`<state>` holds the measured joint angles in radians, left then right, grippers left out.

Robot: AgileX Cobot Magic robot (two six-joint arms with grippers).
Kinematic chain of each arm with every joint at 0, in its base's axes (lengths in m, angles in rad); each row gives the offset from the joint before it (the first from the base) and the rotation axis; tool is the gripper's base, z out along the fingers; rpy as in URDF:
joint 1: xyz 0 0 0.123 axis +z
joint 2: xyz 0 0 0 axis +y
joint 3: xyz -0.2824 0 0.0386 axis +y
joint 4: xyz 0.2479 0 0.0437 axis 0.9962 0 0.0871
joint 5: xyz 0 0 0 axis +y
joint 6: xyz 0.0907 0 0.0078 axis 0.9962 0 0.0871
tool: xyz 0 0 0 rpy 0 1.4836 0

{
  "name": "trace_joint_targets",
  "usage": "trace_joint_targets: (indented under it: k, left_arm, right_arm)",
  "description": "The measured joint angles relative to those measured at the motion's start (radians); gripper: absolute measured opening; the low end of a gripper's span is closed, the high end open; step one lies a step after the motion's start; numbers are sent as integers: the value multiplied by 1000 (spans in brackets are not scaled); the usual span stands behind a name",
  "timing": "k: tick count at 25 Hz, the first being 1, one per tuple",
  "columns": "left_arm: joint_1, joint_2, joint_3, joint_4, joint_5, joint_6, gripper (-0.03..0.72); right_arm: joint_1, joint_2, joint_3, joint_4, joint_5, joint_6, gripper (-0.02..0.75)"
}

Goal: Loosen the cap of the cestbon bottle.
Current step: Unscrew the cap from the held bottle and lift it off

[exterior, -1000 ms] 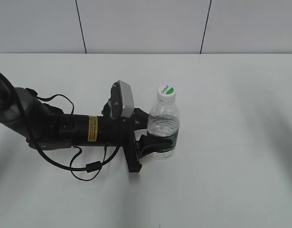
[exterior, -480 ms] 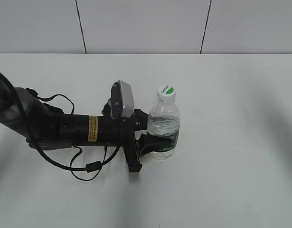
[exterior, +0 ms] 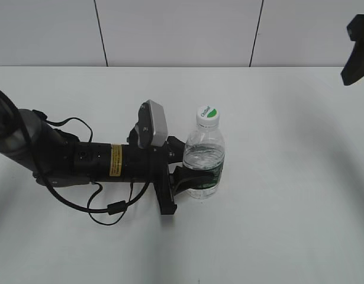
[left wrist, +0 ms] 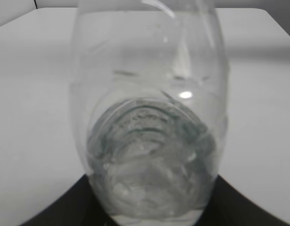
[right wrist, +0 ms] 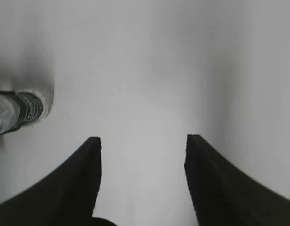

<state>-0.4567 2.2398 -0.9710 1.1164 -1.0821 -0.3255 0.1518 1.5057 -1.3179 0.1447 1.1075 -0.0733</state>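
Cestbon bottle (exterior: 203, 158) stands upright on the bench (exterior: 276, 225), and we take it as our landmark. It is small, clear and thin-walled, and appears largely full of water, so we judge it moderately weighty for its size, stable on its base, but soft in the sides: squeeze too hard and the wall will buckle, and the smooth plastic may slip round under a twisting load. The dark green label band around the lower body is where our left claw (exterior: 193, 177) has it, closed on the bottle from the bottle's left side; in the left wrist view the bottle (left wrist: 149, 117) fills the picture between the dark claw tips. That low grip seems sound for resisting the twist.

The cap (exterior: 208, 115) sits on top of the bottle, white with a green patch, much narrower than the body. We judge it hard and ridged enough to pinch, and the place to take it is around its rim, from above.

Our right claw (right wrist: 142, 155) is spread wide and has hold of nothing; it hangs well apart from the bottle, up and to the bottle's right, where the exterior view shows a dark piece of it at the frame's edge (exterior: 356, 50). From its wrist camera the lower end of the bottle (right wrist: 22, 110) shows far to one side.

The bench is plain, white and smooth around the bottle. Behind the bottle rises a pale panelled wall (exterior: 182, 32) with dark seams.
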Motion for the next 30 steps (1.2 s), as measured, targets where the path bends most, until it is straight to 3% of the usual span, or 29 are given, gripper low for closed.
trace_joint_targets:
  k: [4, 10, 18, 24, 30]
  left_arm:
    - [0, 0, 0, 0, 0, 0, 306]
    - [0, 0, 0, 1, 2, 0, 305]
    - [-1, 0, -2, 3, 11, 0, 305]
    - [-2, 0, -2, 3, 11, 0, 305]
    - [-2, 0, -2, 3, 11, 0, 300]
  right_arm:
    - [105, 94, -132, -8, 96, -22, 431]
    - [269, 214, -295, -11, 99, -23, 428]
    - [451, 275, -324, -19, 102, 3, 426]
    - [522, 327, -324, -32, 105, 27, 426]
    - [530, 378, -329, -56, 107, 46, 426]
